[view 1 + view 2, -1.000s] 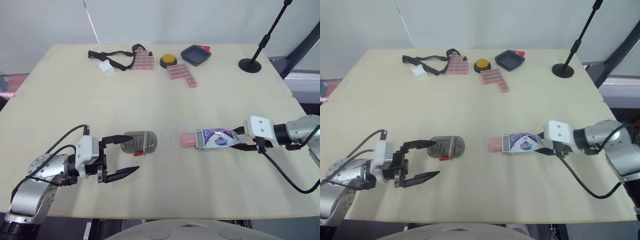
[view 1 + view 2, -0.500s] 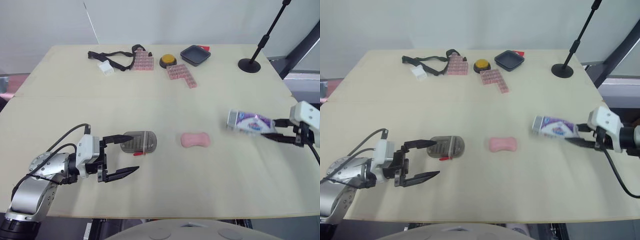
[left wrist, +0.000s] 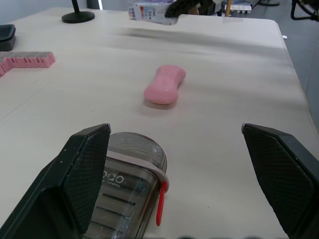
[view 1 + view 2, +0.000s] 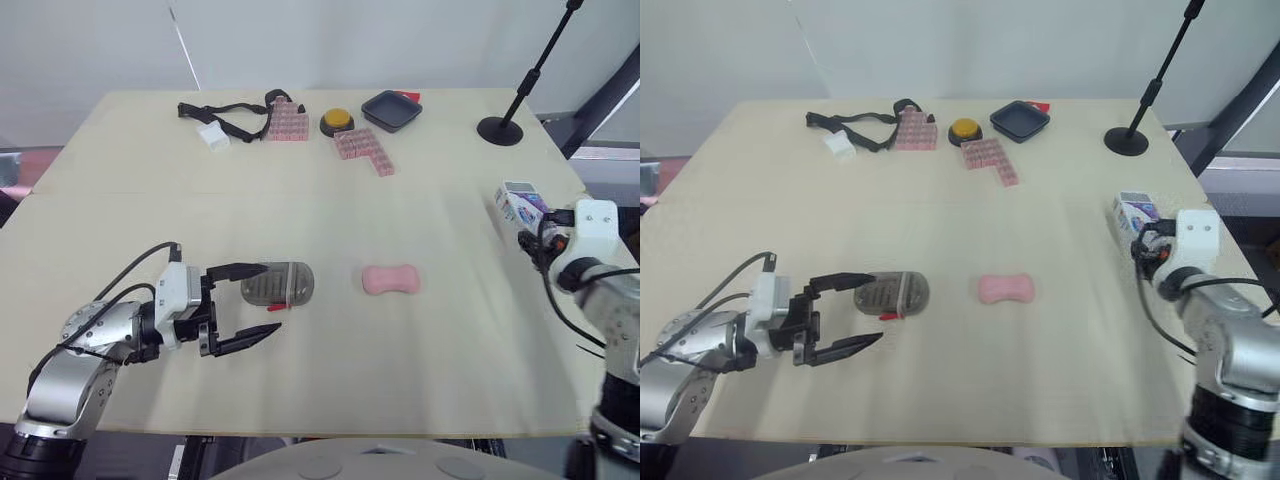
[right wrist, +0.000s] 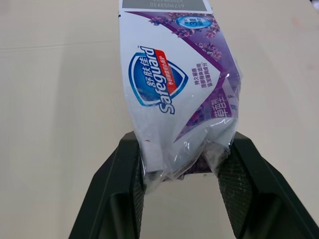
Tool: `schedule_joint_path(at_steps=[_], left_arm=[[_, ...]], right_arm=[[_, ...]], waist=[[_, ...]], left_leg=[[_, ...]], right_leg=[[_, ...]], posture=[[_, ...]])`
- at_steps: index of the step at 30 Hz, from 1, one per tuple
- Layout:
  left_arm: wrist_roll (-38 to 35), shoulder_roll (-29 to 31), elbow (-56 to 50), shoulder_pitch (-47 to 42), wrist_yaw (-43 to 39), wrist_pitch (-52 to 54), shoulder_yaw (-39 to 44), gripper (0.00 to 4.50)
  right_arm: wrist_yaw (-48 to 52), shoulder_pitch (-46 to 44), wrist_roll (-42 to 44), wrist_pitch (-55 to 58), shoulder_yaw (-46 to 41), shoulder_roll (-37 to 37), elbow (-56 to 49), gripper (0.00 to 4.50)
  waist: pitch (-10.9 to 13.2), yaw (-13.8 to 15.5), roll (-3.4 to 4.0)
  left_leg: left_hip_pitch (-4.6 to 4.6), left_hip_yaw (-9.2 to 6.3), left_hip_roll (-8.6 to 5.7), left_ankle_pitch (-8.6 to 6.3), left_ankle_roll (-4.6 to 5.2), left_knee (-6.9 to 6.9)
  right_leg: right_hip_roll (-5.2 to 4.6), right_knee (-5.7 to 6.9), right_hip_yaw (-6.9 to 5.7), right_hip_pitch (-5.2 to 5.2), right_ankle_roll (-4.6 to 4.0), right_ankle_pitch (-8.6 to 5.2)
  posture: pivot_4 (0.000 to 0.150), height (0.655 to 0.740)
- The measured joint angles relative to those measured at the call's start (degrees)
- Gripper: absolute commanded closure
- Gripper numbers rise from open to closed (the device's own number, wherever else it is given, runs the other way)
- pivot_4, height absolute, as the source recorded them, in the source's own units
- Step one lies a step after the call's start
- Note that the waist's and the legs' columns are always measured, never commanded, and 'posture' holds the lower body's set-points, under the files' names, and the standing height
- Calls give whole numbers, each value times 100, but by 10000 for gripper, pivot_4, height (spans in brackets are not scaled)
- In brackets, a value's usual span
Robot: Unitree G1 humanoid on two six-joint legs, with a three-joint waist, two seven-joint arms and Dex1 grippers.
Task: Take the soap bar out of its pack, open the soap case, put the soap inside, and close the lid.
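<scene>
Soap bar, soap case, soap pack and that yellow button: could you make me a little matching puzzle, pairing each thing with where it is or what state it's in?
Things:
1. soap bar
2. soap case
3. soap pack
4. yellow button

Places or states:
A. pinched in the right gripper
B. next to the pink blocks
C. lying bare, nothing touching it
D. smoky grey, right by the open left gripper

Pairs: 1-C, 2-D, 3-A, 4-B.
</scene>
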Motion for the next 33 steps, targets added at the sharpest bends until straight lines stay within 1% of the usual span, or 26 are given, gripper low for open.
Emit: schedule_joint_path(at_steps=[2,6,8,11,18,20,21,22,25,26,30,33], left_arm=[[-4,-6,-1,-5,-3,15,-25,0],[-128,-6,-38,-18,-1,96,-50,0],[-261,-5,-97,10,3,195,-43,0],[-468,-5,-294,67,39,355,-44,0],[-467,-43,-363,74,200,446,-48,0],[-462,-43,-363,75,200,444,-51,0],[-458,-46,-363,77,200,442,-53,0],[-456,-48,-363,77,201,440,-54,0],[-397,-58,-359,77,211,400,-59,0],[-363,-58,-359,77,210,381,-60,0],[-336,-72,-345,74,210,318,-64,0],[-264,-74,-252,61,194,263,-65,0]], right_arm=[[-296,-13,-112,227,87,234,-179,24639],[-594,78,-351,269,271,282,-302,24639],[-698,154,-459,243,357,332,-301,24639],[-802,154,-557,217,443,448,-301,24639],[-775,163,-593,151,576,611,-312,24639],[-736,177,-592,136,571,609,-312,18793],[-661,202,-583,135,564,601,-312,16819],[-639,209,-581,135,564,596,-312,12501],[-515,261,-583,70,574,476,-291,2379],[-494,262,-584,46,578,454,-279,209],[-341,267,-597,-97,651,213,-222,209],[188,288,-510,-375,700,-531,-223,209]], waist=[[0,7,0],[1,-4,1],[1,-16,1],[2,-43,3],[2,-34,4],[2,-34,4],[2,-37,4],[2,-38,4],[2,-40,4],[2,-39,4],[2,-38,4],[3,-31,6]], left_leg=[[0,0,-2,1,-1,-8],[8,0,-3,6,-11,-28],[20,2,-6,1,-39,-50],[35,3,-5,2,-63,-71],[41,3,-5,6,-67,-77],[41,3,-5,6,-67,-77],[42,3,-5,6,-67,-77],[42,3,-5,6,-67,-77],[42,3,-5,6,-67,-77],[42,3,-5,6,-67,-77],[42,3,-5,7,-66,-76],[43,2,-5,6,-66,-75]], right_leg=[[-1,-7,0,1,1,0],[-1,-17,-2,5,1,1],[-1,-21,0,9,2,1],[1,-20,1,12,1,1],[0,-20,-2,19,2,1],[0,-20,-2,19,2,1],[0,-20,-2,19,1,1],[0,-20,-2,19,1,1],[0,-19,-2,19,2,1],[0,-19,-2,19,2,1],[0,-19,-2,20,1,1],[-1,-21,-1,24,2,1]], posture=[[1500,7400],[1500,7400],[1500,7400],[1500,7400],[1500,7400],[1500,7400],[1500,7400],[1500,7400],[1500,7400],[1500,7400],[1500,7400],[1500,7400]])
